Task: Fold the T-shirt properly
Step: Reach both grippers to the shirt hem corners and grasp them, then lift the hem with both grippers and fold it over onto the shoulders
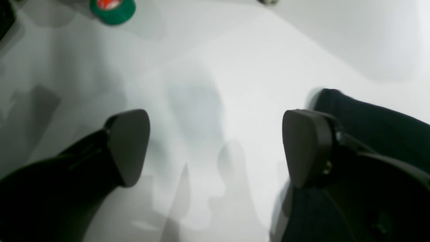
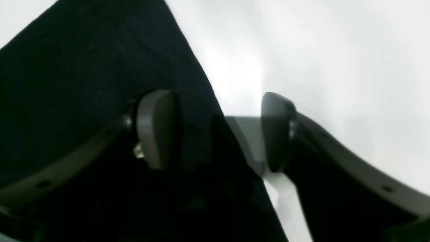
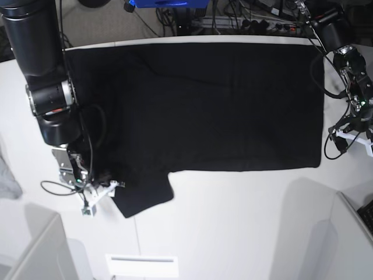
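Black T-shirt (image 3: 210, 105) bears no readable print; left gripper (image 1: 215, 148) released, right gripper (image 2: 218, 131) straddles its edge, parted.

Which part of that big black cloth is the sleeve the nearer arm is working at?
Start at the black T-shirt spread across the white table. Follow its near edge toward the right gripper. The sleeve is the one flap jutting out below that otherwise straight edge.
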Tool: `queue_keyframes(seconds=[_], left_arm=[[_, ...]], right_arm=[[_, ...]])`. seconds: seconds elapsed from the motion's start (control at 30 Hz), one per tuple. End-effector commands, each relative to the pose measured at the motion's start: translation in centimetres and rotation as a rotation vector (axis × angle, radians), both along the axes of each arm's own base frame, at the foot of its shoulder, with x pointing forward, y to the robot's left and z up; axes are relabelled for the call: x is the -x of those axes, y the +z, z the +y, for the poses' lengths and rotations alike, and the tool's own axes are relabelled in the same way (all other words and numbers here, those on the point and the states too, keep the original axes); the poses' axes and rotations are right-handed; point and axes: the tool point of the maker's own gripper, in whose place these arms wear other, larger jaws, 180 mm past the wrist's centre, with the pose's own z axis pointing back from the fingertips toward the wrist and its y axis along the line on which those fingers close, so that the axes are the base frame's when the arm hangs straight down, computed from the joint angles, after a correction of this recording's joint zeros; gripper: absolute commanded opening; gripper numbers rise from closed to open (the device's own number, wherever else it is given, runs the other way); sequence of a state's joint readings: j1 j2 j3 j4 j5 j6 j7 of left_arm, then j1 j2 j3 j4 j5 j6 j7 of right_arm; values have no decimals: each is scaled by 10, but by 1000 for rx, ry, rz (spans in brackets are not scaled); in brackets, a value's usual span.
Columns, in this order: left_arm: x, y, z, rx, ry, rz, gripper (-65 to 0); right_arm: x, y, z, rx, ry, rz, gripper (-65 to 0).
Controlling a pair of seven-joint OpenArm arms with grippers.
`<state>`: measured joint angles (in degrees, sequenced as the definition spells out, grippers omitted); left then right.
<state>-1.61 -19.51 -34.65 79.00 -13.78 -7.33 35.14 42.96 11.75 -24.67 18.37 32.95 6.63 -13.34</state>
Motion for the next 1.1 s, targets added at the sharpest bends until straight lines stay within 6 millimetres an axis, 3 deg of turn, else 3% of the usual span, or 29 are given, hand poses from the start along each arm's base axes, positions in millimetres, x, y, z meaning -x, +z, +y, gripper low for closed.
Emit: queue_keyframes(seconds=[0.0,0.07,0.13,0.17,0.53,0.67,0.83,0.93,1.07], left_arm=[[-10,22,8,-38,0,-60,-49],[-22,28,2,-38,-15,-78,-49],[-33,21,-5,-23,-39,-60,-49],[-39,14,-10,-8,-51,-46,-49],[-96,-26,-46,116,-117,44,-49],[-103,-41,-59,136,-145,97,-49],[-99,-54,-70,129,-181,143,-53],[-98,-57,-71,131,-182,148,-148],[-101,-54,-72,132,-183,142,-426]], right_arm=[[-2,4,1,-10,5,18,-375],[-2,4,1,-10,5,18,-489],[-1,3,1,-8,6,21,-630],[-1,3,1,-11,0,21,-650],[-2,4,9,-20,6,37,-650],[-2,4,9,-20,6,37,-650],[-2,4,5,-15,2,34,-650],[-2,4,4,-15,0,34,-650],[-2,4,4,-21,-4,33,-650]])
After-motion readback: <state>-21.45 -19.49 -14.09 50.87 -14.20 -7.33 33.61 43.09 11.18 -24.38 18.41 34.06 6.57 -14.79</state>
